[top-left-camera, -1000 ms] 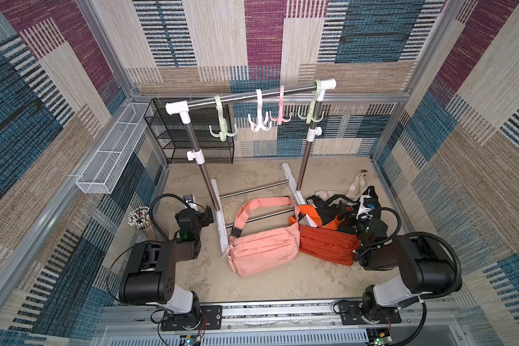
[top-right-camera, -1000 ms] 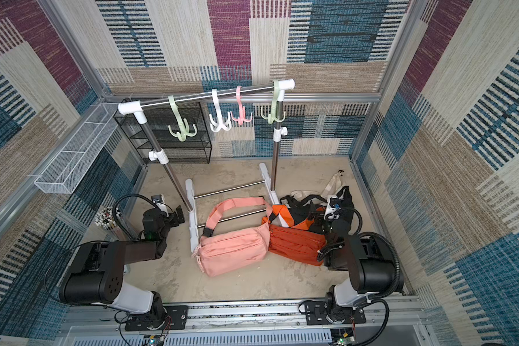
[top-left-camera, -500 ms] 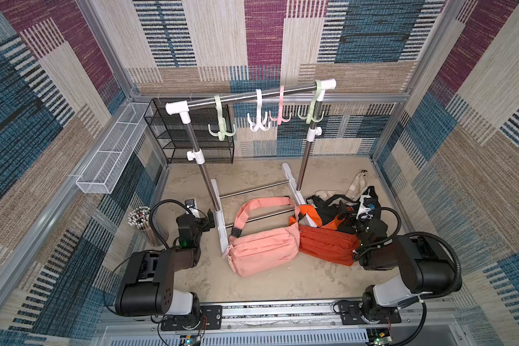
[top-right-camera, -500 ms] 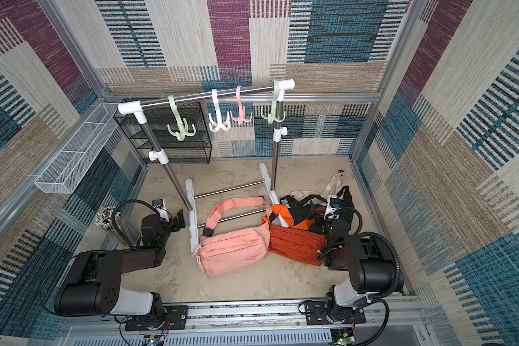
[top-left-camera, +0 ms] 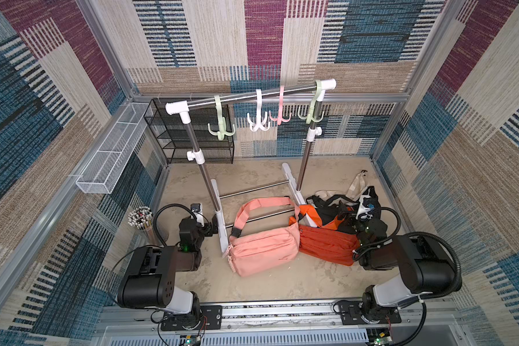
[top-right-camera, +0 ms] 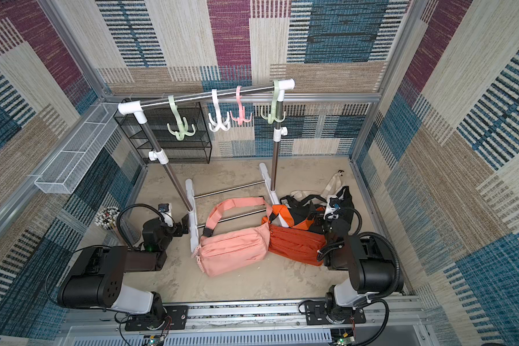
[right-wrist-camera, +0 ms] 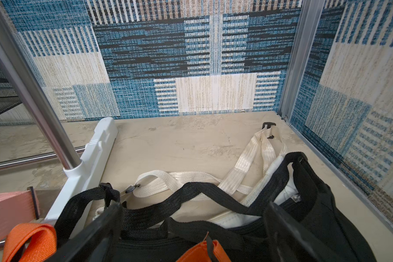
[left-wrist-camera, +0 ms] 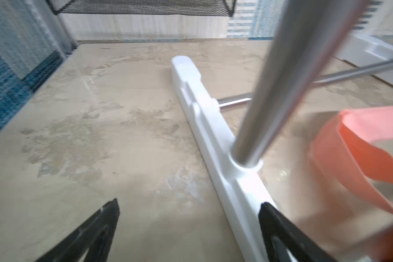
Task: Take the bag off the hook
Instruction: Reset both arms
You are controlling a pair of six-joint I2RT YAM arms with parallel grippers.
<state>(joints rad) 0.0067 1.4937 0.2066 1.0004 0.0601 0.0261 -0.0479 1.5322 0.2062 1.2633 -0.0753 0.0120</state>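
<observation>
Surface: beige, blotched floor [top-left-camera: 252, 173]. Standing on it: the rack's two white feet [top-left-camera: 222, 236], joined by metal crossbars; a black mesh shelf [top-left-camera: 198, 134] in the back left corner; a cup of pens [top-left-camera: 140, 217] by the left wall. Lying on it: pink bag [top-left-camera: 264, 250], strap across the front crossbar, touching orange bag [top-left-camera: 327, 244]; behind that, black bag [right-wrist-camera: 315, 199] heaped with pale straps [top-left-camera: 355, 185]
</observation>
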